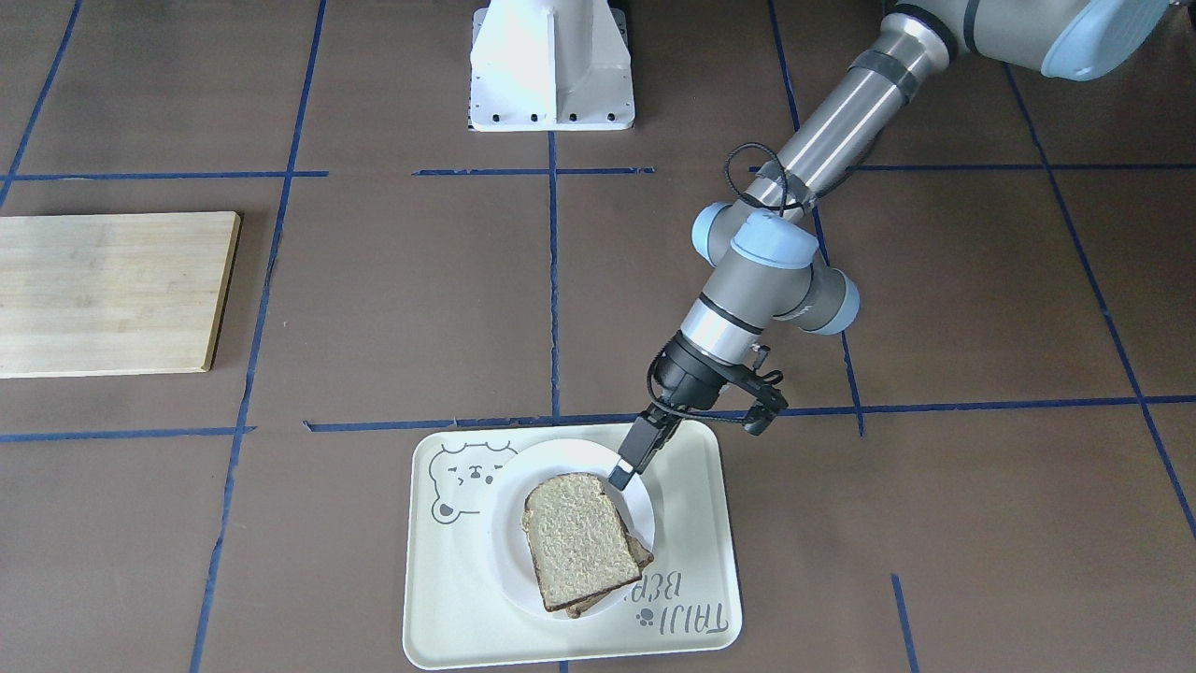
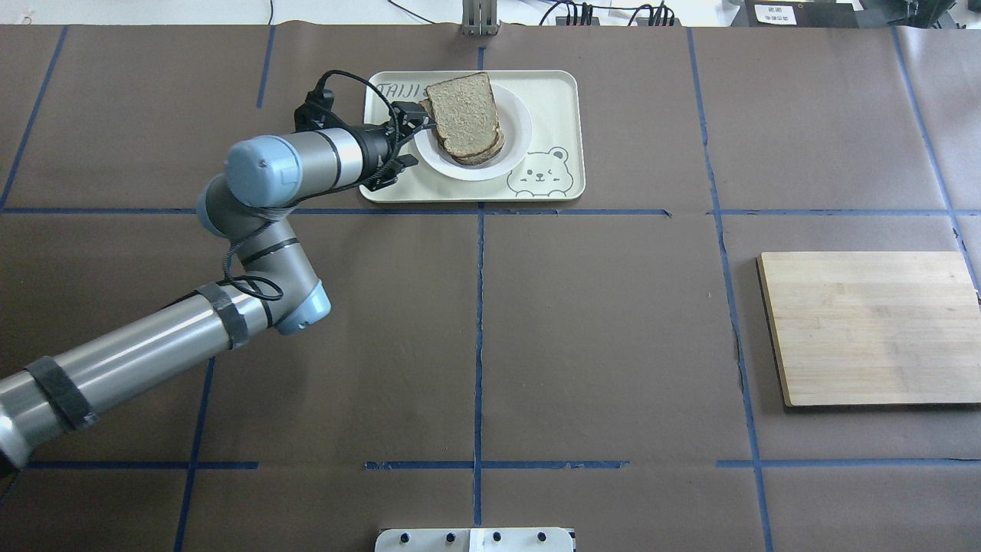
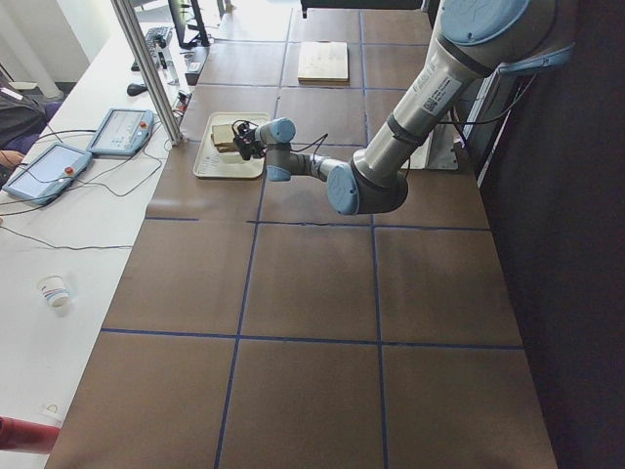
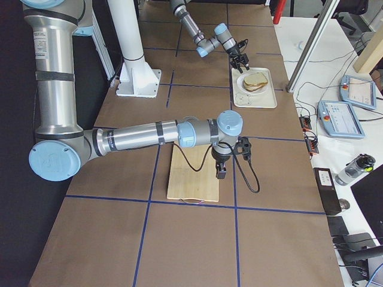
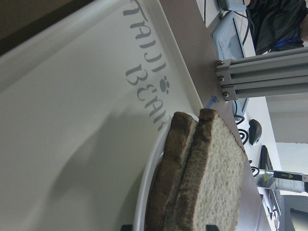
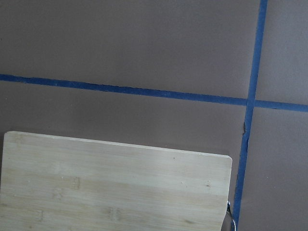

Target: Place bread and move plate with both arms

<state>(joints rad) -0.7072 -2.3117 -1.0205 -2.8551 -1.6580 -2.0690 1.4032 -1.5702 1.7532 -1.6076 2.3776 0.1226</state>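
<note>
From across the surface, my left arm reaches down to the cream bear tray; my left jaws sit at the near corner of the bread. That slice lies on a second slice; the pair rests on the white plate, and the plate on the tray. I judge the placing all but done and the plate move not yet begun.

From overhead, the bread shows pale speckled crumb and dark crust, set askew over the slice beneath; the bamboo board lies well apart on my right.

From the left end, everything is too small to add to this.

From the right end, my right arm hangs with the right jaws by the board; whether they are parted I cannot tell.

In my left wrist view, both slices appear edge-on with a dark gap between them; my two tips show apart at the frame's bottom with the slices between. They are opening, not clenched.

My right wrist view shows only the board's corner and blue tape.

Next, I think, the left jaws must come clear without dragging the soft slice; then each arm takes an opposite side of the plate's rim, lifting level so the stack does not slide.
</note>
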